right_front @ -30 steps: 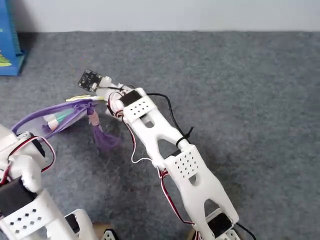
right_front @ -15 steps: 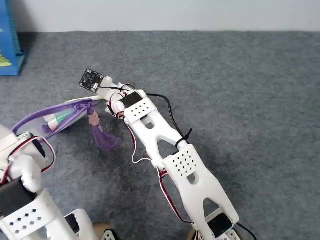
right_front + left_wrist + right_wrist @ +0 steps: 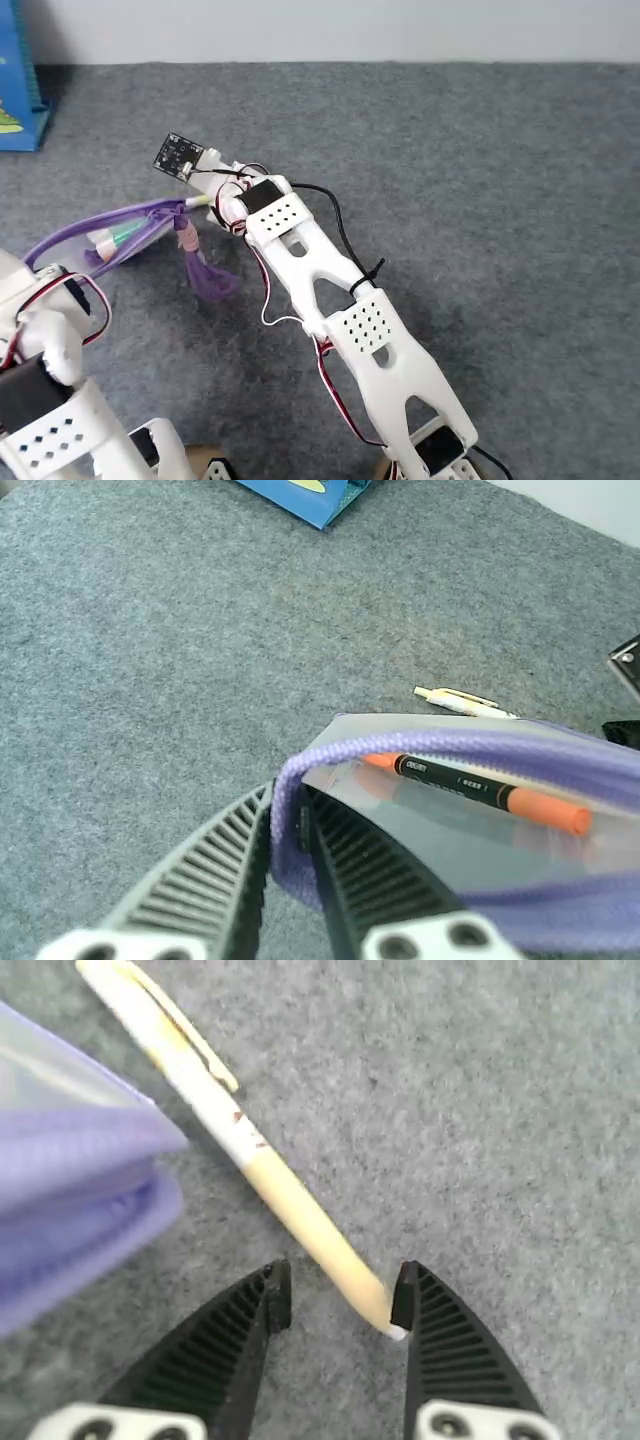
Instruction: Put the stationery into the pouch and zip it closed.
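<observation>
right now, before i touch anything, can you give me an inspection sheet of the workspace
surface: grey carpet, no spills seen
job's things: purple pouch with an orange marker inside; cream pen lies on the carpet beside the pouch, outside it
clutter: blue box at the far corner
grippers: left gripper shut on the pouch's edge; right gripper open, the pen's end between its jaws
cables: black cable and red and white wires run along the right arm
surroundings: pale wall behind the carpet
</observation>
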### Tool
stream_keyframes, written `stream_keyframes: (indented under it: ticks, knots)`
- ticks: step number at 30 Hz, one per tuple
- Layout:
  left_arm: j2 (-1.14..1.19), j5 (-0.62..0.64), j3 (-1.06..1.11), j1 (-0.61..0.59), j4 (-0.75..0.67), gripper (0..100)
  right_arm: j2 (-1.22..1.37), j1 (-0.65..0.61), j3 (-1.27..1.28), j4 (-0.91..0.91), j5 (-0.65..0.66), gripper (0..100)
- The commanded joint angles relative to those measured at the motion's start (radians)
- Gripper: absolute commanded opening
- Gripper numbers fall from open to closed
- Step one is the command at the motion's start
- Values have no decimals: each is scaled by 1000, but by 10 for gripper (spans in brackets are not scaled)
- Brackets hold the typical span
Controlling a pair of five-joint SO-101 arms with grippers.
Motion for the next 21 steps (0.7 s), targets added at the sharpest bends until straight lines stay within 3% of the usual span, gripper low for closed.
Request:
stream_keyframes:
  ticks: [1, 21]
  knots:
    - [-2, -14, 1, -6, 5, 13, -28, -1, -63, -16, 0, 177]
    - [-2, -15, 1, -6, 6, 13, 162, -18, -107, -265, 8, 177]
